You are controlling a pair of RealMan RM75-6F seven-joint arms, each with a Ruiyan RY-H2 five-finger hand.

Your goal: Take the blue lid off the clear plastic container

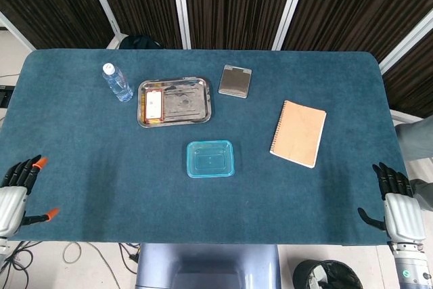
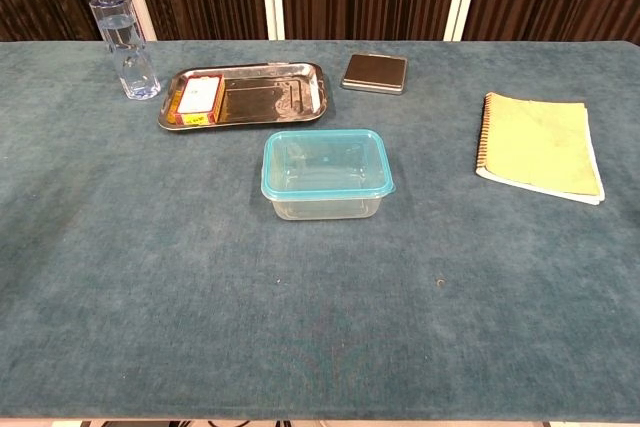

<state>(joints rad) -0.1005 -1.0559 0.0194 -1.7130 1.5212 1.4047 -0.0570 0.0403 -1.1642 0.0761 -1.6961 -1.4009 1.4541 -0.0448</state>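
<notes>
The clear plastic container (image 1: 210,160) (image 2: 325,197) stands near the table's middle, its blue lid (image 1: 210,158) (image 2: 325,163) seated on top. My left hand (image 1: 15,194) hangs at the table's near left corner, fingers spread, holding nothing. My right hand (image 1: 397,206) hangs at the near right corner, fingers also spread and empty. Both are far from the container. Neither hand shows in the chest view.
A steel tray (image 1: 183,118) (image 2: 300,112) holding a small box (image 1: 153,105) (image 2: 199,98) lies behind the container. A water bottle (image 1: 117,82) (image 2: 124,38) stands at its left. A dark flat case (image 1: 235,81) (image 2: 375,73) and a spiral notebook (image 1: 298,132) (image 2: 540,145) lie to the right.
</notes>
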